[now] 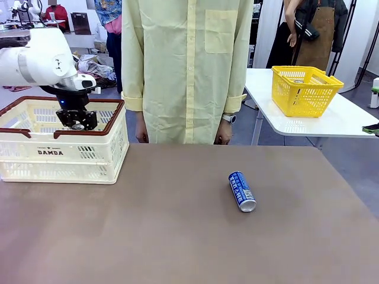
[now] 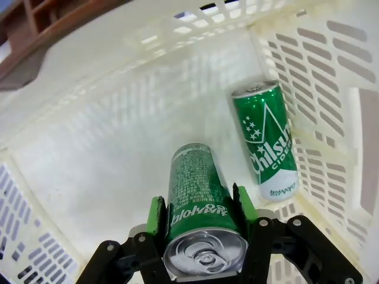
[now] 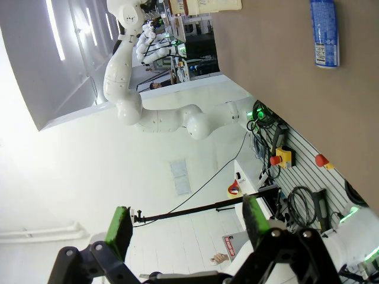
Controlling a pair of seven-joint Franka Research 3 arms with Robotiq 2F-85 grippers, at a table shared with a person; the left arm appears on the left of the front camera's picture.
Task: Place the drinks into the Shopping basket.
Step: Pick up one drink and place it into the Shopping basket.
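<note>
A: The left claw (image 2: 199,212) is clamped on a green can (image 2: 192,183) near its silver top, down inside the Shopping basket (image 2: 89,118) at the bench's (image 1: 148,236) far left.
B: What's the risk?
A: If it lets go short of the floor, the can may topple onto the second green can (image 2: 267,142) lying just beside it, by the wall.
B: And the right claw (image 3: 186,234)?
A: It's spread wide and empty. The blue can (image 1: 242,191) lies on its side right of middle, well apart from the Shopping basket. A clumsy nudge could set it rolling.
</note>
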